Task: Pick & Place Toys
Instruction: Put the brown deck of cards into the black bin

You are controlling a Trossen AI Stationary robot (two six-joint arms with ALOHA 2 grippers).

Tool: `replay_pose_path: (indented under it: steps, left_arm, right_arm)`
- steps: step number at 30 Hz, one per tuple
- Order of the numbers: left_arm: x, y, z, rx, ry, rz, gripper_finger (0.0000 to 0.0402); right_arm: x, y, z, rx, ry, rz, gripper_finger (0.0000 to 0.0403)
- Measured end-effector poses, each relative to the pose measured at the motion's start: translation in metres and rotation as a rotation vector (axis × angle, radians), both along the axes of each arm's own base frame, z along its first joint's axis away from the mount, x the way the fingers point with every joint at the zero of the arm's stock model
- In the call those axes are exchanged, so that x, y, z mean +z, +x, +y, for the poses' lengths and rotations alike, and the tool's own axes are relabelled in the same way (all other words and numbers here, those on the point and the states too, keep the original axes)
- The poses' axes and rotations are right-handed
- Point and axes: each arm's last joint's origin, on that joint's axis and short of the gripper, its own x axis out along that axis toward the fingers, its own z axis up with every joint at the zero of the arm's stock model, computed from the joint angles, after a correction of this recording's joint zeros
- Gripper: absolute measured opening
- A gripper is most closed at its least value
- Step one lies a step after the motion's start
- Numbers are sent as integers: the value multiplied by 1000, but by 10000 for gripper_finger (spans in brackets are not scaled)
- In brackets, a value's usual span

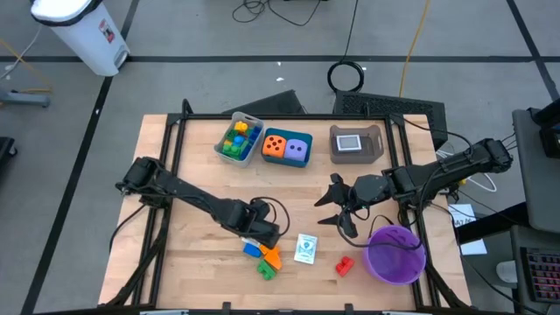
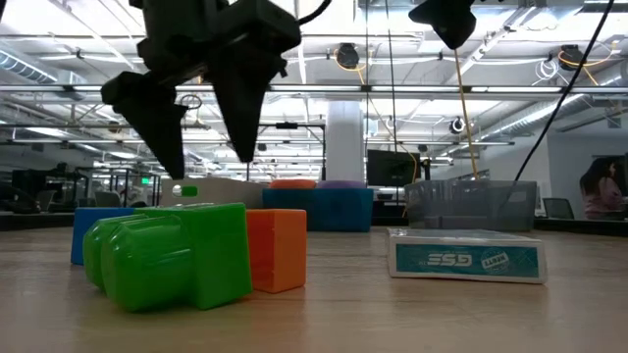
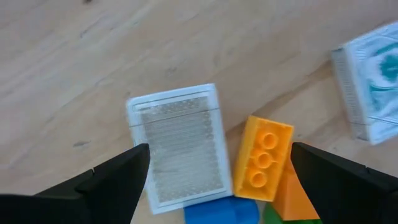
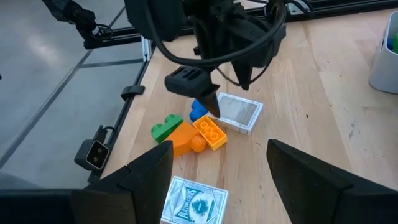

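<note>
Hidden: the flat clear plastic card case [image 3: 180,144] sits under the left gripper [image 1: 262,233] in the top-down view, so it barely shows there; the left wrist view and right wrist view show it plainly.
Hard to see: the small blue plastic brick [image 3: 221,210] is cut off at the edge of the left wrist view, and the small green plastic brick [image 1: 265,269] is only a sliver there.
Left gripper: it hangs just above the card case and the small yellow plastic brick [image 3: 264,158], fingers spread wide, holding nothing.
Right gripper: it [image 1: 337,205] hovers near the round purple bowl [image 1: 395,255], well apart from the brick pile; fingers apart, nothing between them.
Brick pile: blue, yellow, green and the orange plastic brick [image 4: 184,139] lie touching each other near the front middle of the wooden table [image 1: 201,166].
Yellow brick's long side: it runs beside the card case's long side, studs facing up.
Card box: the white and teal card box [image 1: 305,248] lies flat, just beside the pile.
Red brick: the small red plastic brick [image 1: 345,264] lies between the card box and the bowl.
Back of table: a grey tray [image 1: 239,138] holds small bricks; a blue tray [image 1: 287,148] holds an orange dotted die [image 1: 275,147] and a purple dotted die [image 1: 298,149].
</note>
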Motion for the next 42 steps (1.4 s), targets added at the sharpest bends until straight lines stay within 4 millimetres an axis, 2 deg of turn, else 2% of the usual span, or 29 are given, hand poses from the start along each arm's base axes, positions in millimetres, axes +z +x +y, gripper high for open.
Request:
replay_pose_path:
  steps: [17, 32, 42]
  left_arm:
    - [-22, 8, 18, 71, -61, 124, 397]
    - [-44, 14, 18, 69, -72, 179, 397]
    - [-45, 14, 20, 51, -41, 177, 397]
  right_arm:
    - [-2, -1, 0, 0, -5, 17, 251]
    - [-2, -1, 0, 1, -10, 26, 251]
    - [-3, -1, 0, 1, -16, 27, 251]
